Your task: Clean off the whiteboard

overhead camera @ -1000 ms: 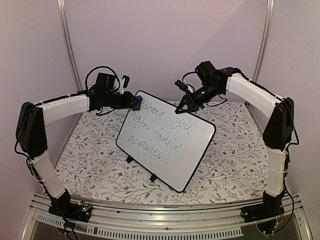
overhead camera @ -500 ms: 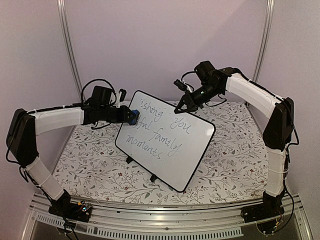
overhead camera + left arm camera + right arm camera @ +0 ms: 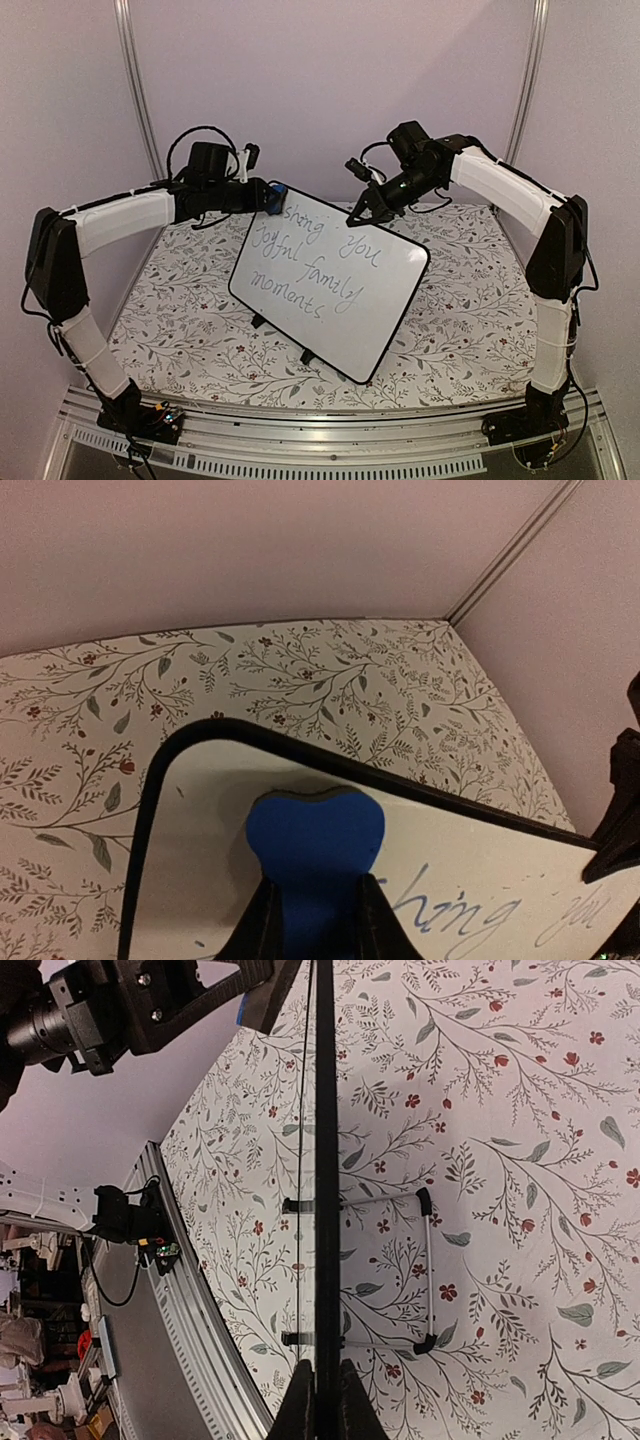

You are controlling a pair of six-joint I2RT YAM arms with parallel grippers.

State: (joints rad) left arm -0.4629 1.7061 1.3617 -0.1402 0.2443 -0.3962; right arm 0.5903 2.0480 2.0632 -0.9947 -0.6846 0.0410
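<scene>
The whiteboard stands tilted on small black feet on the floral table, bearing grey handwriting; part of its first word at the top left is wiped. My left gripper is shut on a blue eraser pressed against the board's upper left corner. In the left wrist view the eraser sits between the fingers on the whiteboard, next to "hing". My right gripper is shut on the board's top edge. The right wrist view looks along the whiteboard's black frame, pinched between the right gripper's fingers.
A floral cloth covers the table. The board's wire stand props it from behind. An aluminium rail runs along the near edge, with walls close behind and to the sides.
The left gripper with the eraser moved down the board's left edge, then back up to the top left corner. The right gripper kept holding the top edge; the board shifted slightly left.
</scene>
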